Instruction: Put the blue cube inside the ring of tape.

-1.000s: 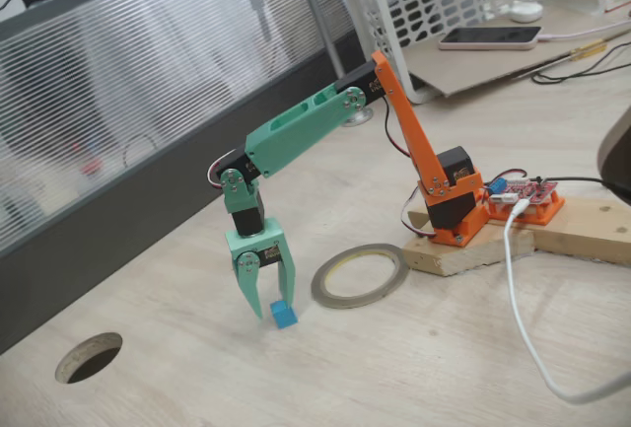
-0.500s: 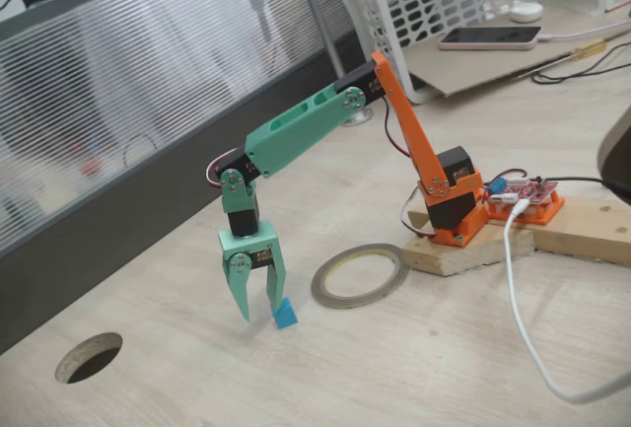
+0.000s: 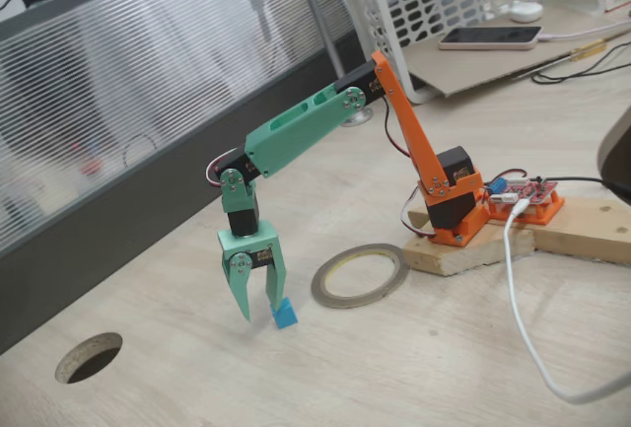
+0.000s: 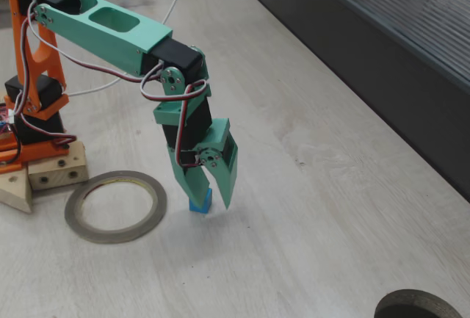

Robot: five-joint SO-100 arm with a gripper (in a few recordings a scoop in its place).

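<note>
The blue cube (image 3: pixel 285 315) (image 4: pixel 200 203) stands on the wooden table, a short way from the ring of tape (image 3: pixel 355 301) (image 4: pixel 71 214), which lies flat beside the arm's base. My green gripper (image 3: pixel 258 317) (image 4: pixel 207 203) points straight down with its tips at table height right by the cube. Its fingers are apart, and the cube sits against one finger (image 3: pixel 273 299). Whether the cube lies between the fingers or just outside them I cannot tell. Nothing lies inside the ring.
A round dark hole (image 3: pixel 89 356) (image 4: pixel 418 305) opens in the tabletop beyond the cube. The orange arm base sits on a wooden block (image 3: pixel 463 254), with a white cable (image 3: pixel 523 319) trailing past it. A dark partition (image 3: pixel 148 210) borders the table.
The gripper has shifted a little left, and its fingers stand as far apart as a second ago. The cube has stayed where it was.
</note>
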